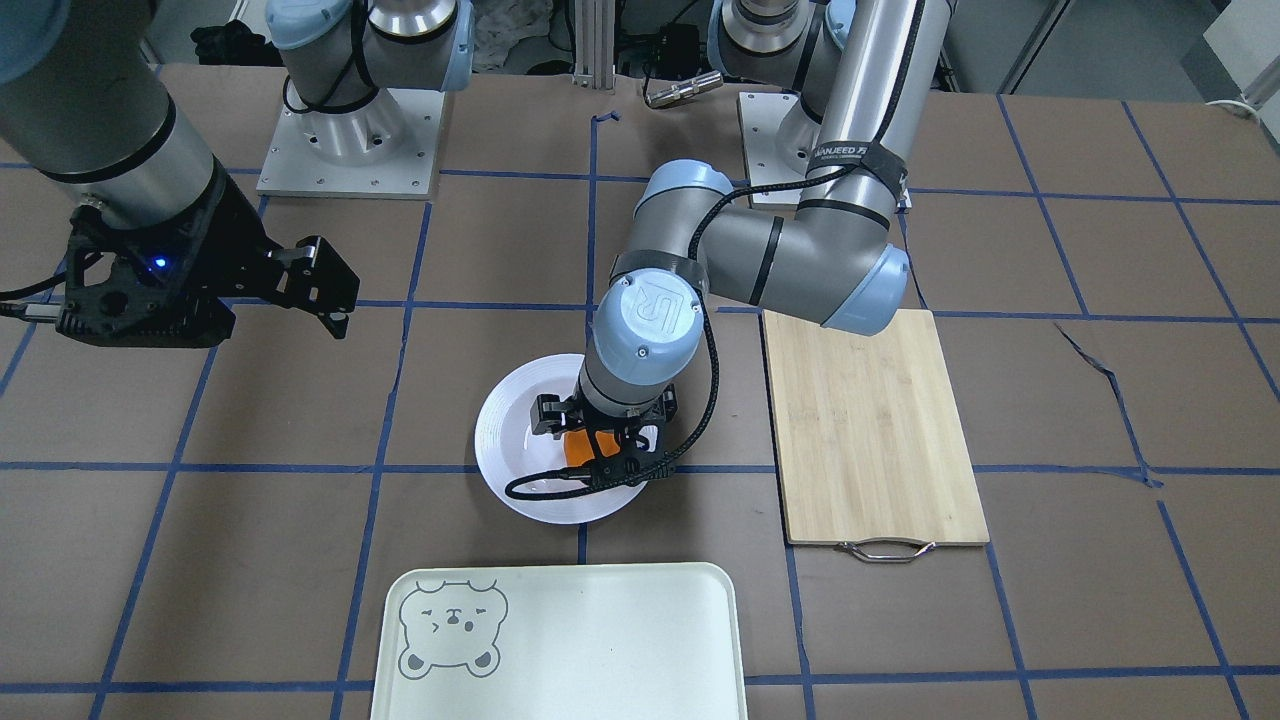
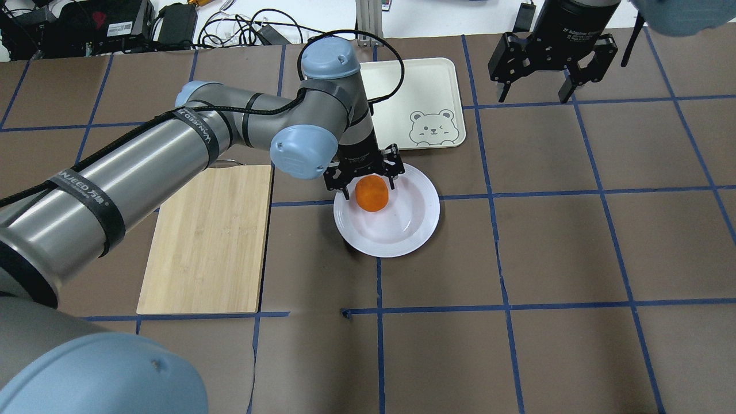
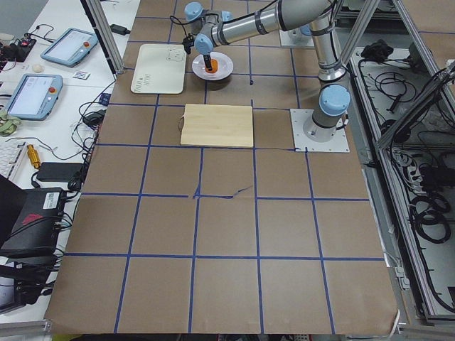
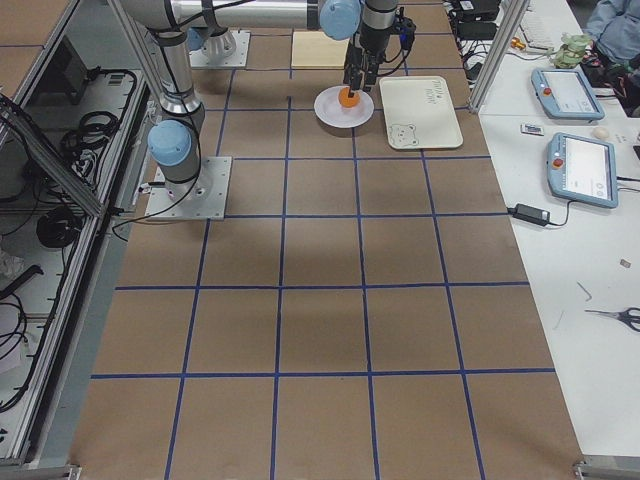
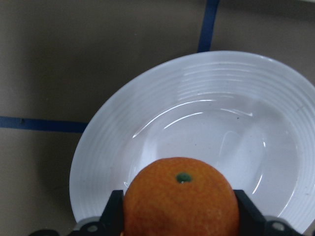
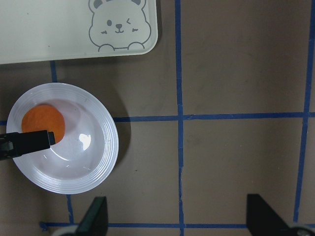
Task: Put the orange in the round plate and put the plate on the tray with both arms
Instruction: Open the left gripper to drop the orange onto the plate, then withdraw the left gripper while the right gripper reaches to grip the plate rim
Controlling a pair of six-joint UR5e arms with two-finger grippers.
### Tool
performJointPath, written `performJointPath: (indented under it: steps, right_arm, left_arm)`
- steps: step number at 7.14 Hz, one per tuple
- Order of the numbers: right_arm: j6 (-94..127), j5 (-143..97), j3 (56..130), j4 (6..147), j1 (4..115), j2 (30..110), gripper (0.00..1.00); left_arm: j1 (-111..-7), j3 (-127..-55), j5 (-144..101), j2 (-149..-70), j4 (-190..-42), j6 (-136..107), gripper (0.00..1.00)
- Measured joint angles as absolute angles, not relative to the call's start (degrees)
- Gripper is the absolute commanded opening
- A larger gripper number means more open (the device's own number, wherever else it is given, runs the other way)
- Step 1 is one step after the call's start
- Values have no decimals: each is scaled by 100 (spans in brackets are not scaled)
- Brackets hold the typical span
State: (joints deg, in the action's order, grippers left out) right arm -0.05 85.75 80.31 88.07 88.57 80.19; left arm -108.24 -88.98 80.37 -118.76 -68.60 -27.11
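The orange (image 2: pixel 371 193) sits between the fingers of my left gripper (image 2: pixel 370 185), which is open around it just above the white round plate (image 2: pixel 414 224). In the left wrist view the orange (image 5: pixel 182 201) fills the gap between both black fingers, over the near part of the plate (image 5: pixel 197 98). The pale tray (image 2: pixel 414 86) with the bear face lies just beyond the plate. My right gripper (image 2: pixel 535 89) hangs open and holds nothing, high up and off to the plate's far right; its view looks down on the plate (image 6: pixel 93 162) and the tray (image 6: pixel 49 29).
A wooden cutting board (image 2: pixel 207 241) with a metal handle lies on the robot's left of the plate, under the left arm. Brown table covering with blue tape lines surrounds everything. Cables and devices lie beyond the table's far edge.
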Motion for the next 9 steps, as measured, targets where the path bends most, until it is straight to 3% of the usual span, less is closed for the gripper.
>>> performJointPath:
  steps: [2, 4, 9]
  right_arm:
    - [1, 8296, 8050, 8904, 8852, 7938, 96]
    - [12, 7964, 8191, 9286, 8850, 7526, 100]
    - [107, 6410, 10641, 12576, 8862, 6781, 100]
  left_arm:
    - [-10698, -8803, 8299, -11623, -6930, -2720, 100]
    - [-10034, -8768, 8652, -11355, -7055, -2299, 100]
    - [-8140, -8751, 9056, -10704, -7499, -692, 100]
